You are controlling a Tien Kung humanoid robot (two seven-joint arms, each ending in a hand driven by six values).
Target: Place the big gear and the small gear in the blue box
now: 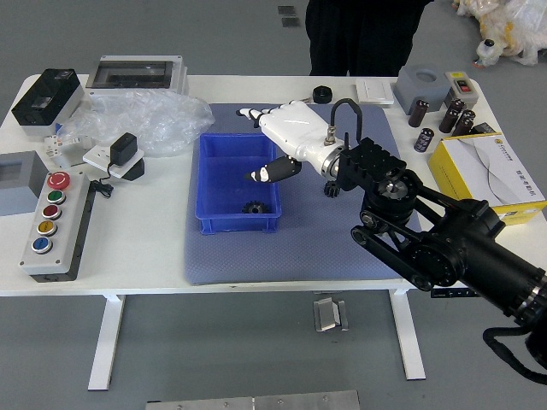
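Lying inside the blue plastic box (239,224), near its near wall, the big black toothed gear (255,207) presented an outline longest from left to right, parallel to that wall. The robot's right hand (299,133), white-backed with black fingers, hung above the box's right side, thumb and fingers spread wide, gripping nothing. The small black gear (332,189) sat to the box's right on the blue-grey mat (299,256); its axis could not be determined. A person in dark clothing (367,34) stood beyond the box.
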